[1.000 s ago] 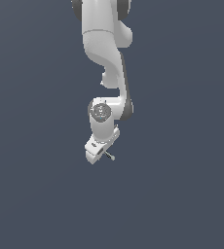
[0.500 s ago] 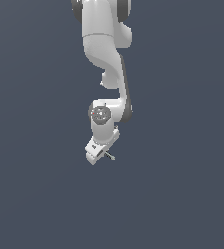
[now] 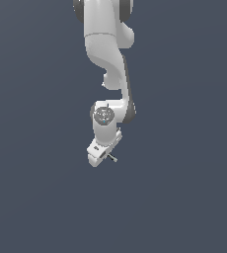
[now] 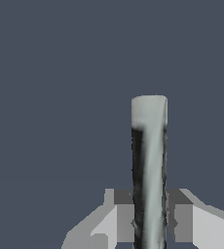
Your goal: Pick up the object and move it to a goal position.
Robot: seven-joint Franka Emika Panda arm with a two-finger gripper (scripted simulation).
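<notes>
The rod (image 4: pixel 149 165) is thin, light grey-white at its free end and streaked black along its side. In the wrist view it stands between my two fingers (image 4: pixel 121 214), which press on it from both sides. My gripper (image 4: pixel 149 219) is shut on it. In the exterior view the gripper (image 3: pixel 105 154) hangs below the white arm, and the rod (image 3: pixel 113 158) sticks out a little toward the exterior view's right as a tiny dark sliver.
The white arm (image 3: pixel 108 59) comes down from the top of the exterior view. A plain dark grey-blue surface (image 3: pixel 184 197) fills the background in both views.
</notes>
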